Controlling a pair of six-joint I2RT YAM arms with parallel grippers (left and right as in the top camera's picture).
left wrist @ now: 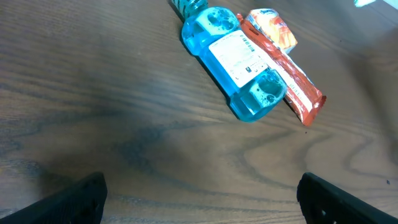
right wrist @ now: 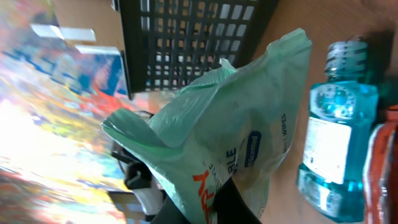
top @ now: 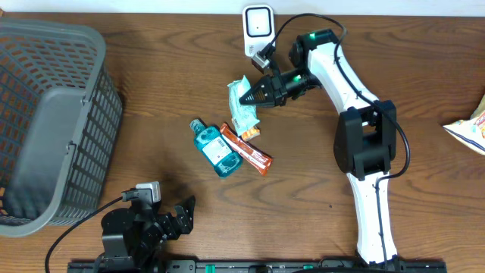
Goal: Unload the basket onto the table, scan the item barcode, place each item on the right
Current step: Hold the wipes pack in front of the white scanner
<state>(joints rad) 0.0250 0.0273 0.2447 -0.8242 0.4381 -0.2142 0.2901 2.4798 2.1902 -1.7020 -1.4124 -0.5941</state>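
My right gripper (top: pixel 247 96) is shut on a pale green wipes pack (top: pixel 242 110), held tilted just below the white barcode scanner (top: pixel 258 26). In the right wrist view the pack (right wrist: pixel 230 124) fills the middle, pinched between the dark fingers of the gripper (right wrist: pixel 211 205); no barcode shows on the visible face. My left gripper (top: pixel 182 212) rests low near the front edge, open with nothing in it. Its wrist view shows bare wood between the widely spread fingertips of the gripper (left wrist: pixel 202 199).
A blue mouthwash bottle (top: pixel 212 148) (left wrist: pixel 239 59) (right wrist: pixel 336 155) lies on the table beside an orange snack packet (top: pixel 246 149) (left wrist: pixel 289 68). A grey mesh basket (top: pixel 45 121) stands at the left. Another bag (top: pixel 470 129) pokes in at the right edge.
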